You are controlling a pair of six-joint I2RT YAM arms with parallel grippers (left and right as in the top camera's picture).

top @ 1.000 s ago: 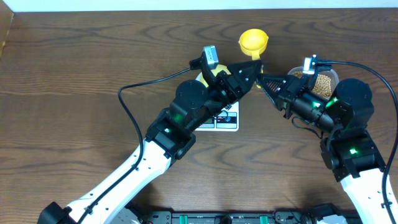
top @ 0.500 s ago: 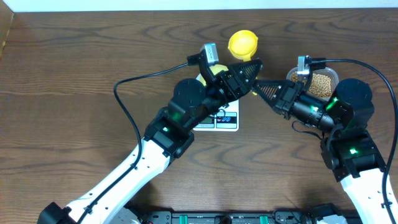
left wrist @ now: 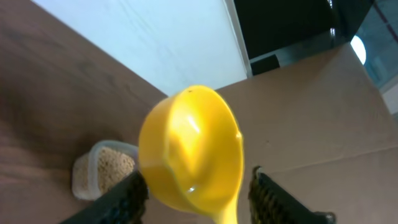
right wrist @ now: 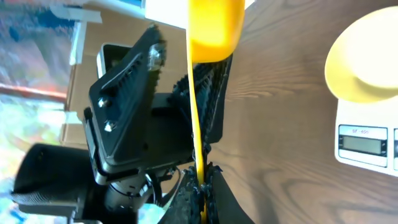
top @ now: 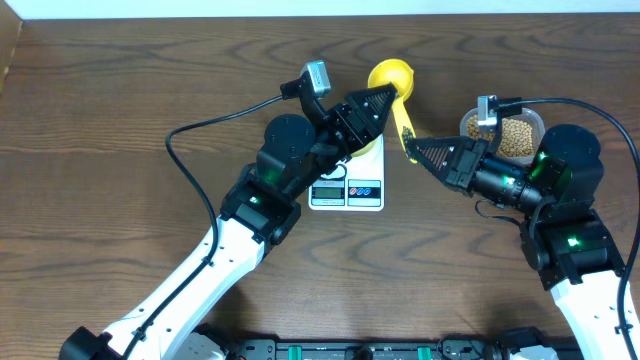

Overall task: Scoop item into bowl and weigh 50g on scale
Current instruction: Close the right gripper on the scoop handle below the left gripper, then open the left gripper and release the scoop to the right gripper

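Overhead view. A white rectangular kitchen scale (top: pixel 347 192), with a small display and red and blue buttons, lies near the centre of the dark wood-grain table (top: pixel 120 120). The left hand (top: pixel 380 100) hangs over the scale's far end, its tip just beside the cup of a bright yellow plastic scoop (top: pixel 390 75). The right hand (top: pixel 412 149) pinches the lower end of the scoop's handle. To its right stands a clear plastic tub (top: pixel 541 125) of small tan beans (top: pixel 515 137).

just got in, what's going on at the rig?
The right gripper is shut on the handle end of the scoop, holding it above the table. The left gripper stands open around the scoop's head; it looks like a handover. The bowl sits on the scale. The beans are in the tub by the right arm.
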